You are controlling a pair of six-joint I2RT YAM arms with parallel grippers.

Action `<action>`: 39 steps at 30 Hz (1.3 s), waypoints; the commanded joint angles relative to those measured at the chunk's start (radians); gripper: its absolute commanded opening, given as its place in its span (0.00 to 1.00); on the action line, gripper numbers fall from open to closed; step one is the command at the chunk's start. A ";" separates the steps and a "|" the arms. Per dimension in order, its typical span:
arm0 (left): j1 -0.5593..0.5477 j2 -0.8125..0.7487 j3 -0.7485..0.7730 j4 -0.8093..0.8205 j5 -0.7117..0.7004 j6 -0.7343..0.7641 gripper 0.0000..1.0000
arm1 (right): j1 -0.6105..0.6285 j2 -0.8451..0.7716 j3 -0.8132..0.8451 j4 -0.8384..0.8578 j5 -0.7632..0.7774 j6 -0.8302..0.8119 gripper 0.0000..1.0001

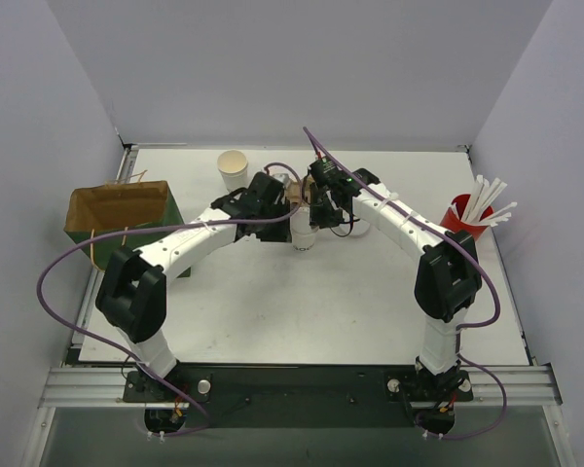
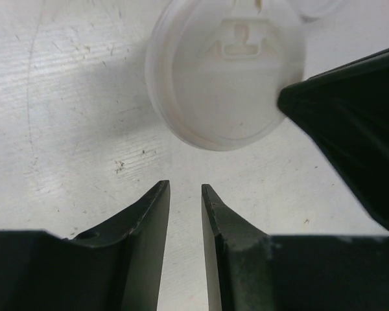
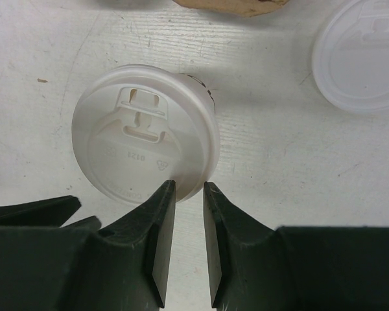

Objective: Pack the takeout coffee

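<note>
A lidded takeout coffee cup point(image 1: 302, 234) stands mid-table between both arms. From the left wrist its whitish lid point(image 2: 223, 71) shows just ahead of my left gripper point(image 2: 185, 188), which is open by a narrow gap with only bare table between the fingers. My right gripper point(image 3: 189, 186) hovers over the same cup point(image 3: 146, 133), also narrowly open and holding nothing; its left fingertip point(image 3: 165, 194) overlaps the lid's near rim. A dark finger of the right gripper point(image 2: 350, 123) shows beside the lid. An open white cup point(image 1: 233, 167), tan inside, stands behind. A loose lid point(image 3: 363, 55) lies nearby.
A brown paper bag point(image 1: 117, 219) with green sides stands open at the left edge. A red cup of white straws point(image 1: 462, 214) stands at the right. Part of the brown cardboard carrier point(image 1: 292, 195) shows behind the grippers, and its edge point(image 3: 230, 6) shows from the right wrist.
</note>
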 commanded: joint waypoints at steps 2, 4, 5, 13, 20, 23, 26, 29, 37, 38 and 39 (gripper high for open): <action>0.039 -0.045 0.142 0.000 0.011 0.033 0.39 | -0.009 -0.028 0.024 -0.020 0.012 0.011 0.20; 0.048 -0.028 0.184 -0.009 0.012 0.044 0.40 | -0.010 -0.021 0.030 -0.022 0.012 0.013 0.21; 0.052 -0.011 0.194 -0.009 0.014 0.046 0.40 | -0.012 -0.021 0.030 -0.020 0.012 0.014 0.20; 0.063 0.081 0.323 -0.034 0.017 0.072 0.40 | -0.013 -0.021 0.027 -0.020 0.012 0.016 0.21; 0.063 0.177 0.247 -0.015 0.002 0.076 0.37 | -0.016 -0.014 0.026 -0.020 0.011 0.013 0.21; 0.062 0.183 0.198 0.002 0.002 0.072 0.36 | -0.018 -0.010 0.023 -0.020 0.009 0.011 0.20; 0.062 0.164 0.164 0.023 0.002 0.066 0.36 | -0.019 -0.007 0.020 -0.022 0.008 0.011 0.20; 0.062 0.141 0.174 0.019 0.003 0.066 0.36 | -0.021 -0.005 0.020 -0.022 0.011 0.009 0.20; 0.063 0.075 0.265 -0.020 0.031 0.083 0.40 | -0.019 -0.001 0.023 -0.020 0.011 0.011 0.20; 0.063 0.068 0.268 -0.018 0.038 0.073 0.40 | -0.019 0.001 0.023 -0.020 0.011 0.011 0.20; 0.063 0.062 0.270 -0.017 0.049 0.069 0.40 | -0.021 0.001 0.023 -0.020 0.011 0.009 0.20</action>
